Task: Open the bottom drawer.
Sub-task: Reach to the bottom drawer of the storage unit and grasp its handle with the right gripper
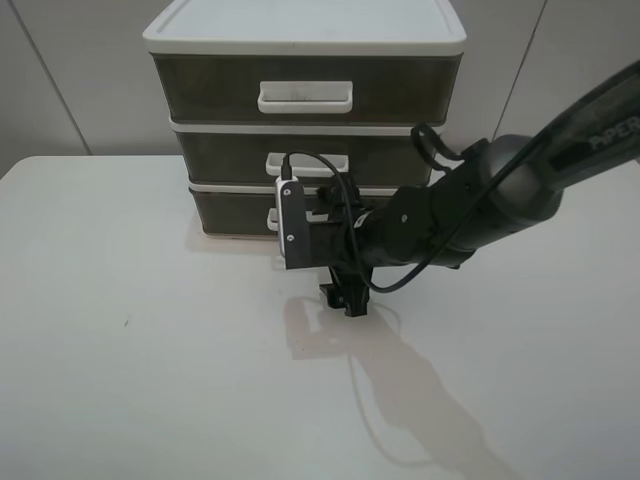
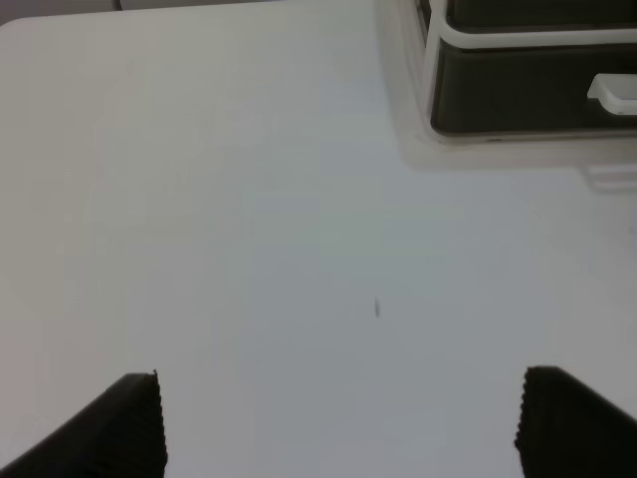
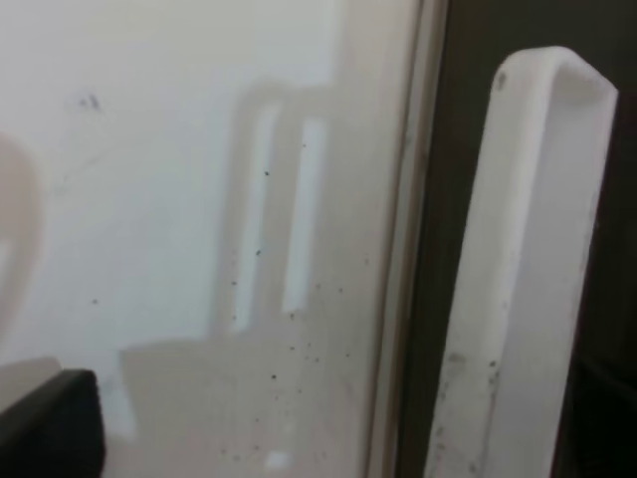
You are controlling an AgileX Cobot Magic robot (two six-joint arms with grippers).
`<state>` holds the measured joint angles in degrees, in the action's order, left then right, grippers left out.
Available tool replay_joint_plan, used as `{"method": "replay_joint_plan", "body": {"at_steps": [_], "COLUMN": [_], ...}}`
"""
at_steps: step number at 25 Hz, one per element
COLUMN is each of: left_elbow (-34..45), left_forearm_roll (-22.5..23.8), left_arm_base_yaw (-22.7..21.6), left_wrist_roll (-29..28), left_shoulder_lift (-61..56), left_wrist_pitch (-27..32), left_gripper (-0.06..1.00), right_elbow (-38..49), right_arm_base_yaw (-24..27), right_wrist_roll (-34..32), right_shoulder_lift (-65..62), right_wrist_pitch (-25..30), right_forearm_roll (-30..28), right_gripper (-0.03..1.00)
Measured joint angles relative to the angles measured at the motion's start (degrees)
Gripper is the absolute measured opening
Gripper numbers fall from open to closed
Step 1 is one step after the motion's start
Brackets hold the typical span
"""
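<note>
The bottom drawer (image 1: 228, 212), lowest of 3 in a white-framed unit (image 1: 300, 35) at the upper centre of the high view, appears pushed in, the unit standing on a white bench (image 1: 120, 380). The right arm reaches in from the right edge, its wrist directly in front of that drawer. Its own camera shows the right end effector (image 3: 328, 423) spread wide, the drawer's white loop handle (image 3: 528, 269) between the fingers but not gripped. The left end effector (image 2: 343, 428) hangs wide open and empty over the bench, the unit at the upper right of its view
</note>
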<state>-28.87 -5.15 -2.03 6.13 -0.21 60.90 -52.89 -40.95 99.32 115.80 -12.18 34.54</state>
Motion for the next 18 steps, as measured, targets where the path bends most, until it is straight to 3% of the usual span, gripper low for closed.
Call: {"method": "replay_joint_plan", "body": {"at_steps": [12, 18], "left_elbow": [0.0, 0.0], "left_forearm_roll": [0.0, 0.0], "left_arm_base_yaw": [0.0, 0.0], "left_wrist_roll": [0.0, 0.0], "left_shoulder_lift": [0.0, 0.0], "left_wrist_pitch": [0.0, 0.0], "left_gripper": [0.72, 0.72], "right_elbow": [-0.47, -0.47], "right_arm_base_yaw": [0.54, 0.54], "right_wrist_roll": [-0.12, -0.17], "right_shoulder_lift": [1.82, 1.82], "right_wrist_pitch": [-0.86, -0.6], "right_forearm_roll": [-0.1, -0.04], "right_gripper": [0.82, 0.77]}}
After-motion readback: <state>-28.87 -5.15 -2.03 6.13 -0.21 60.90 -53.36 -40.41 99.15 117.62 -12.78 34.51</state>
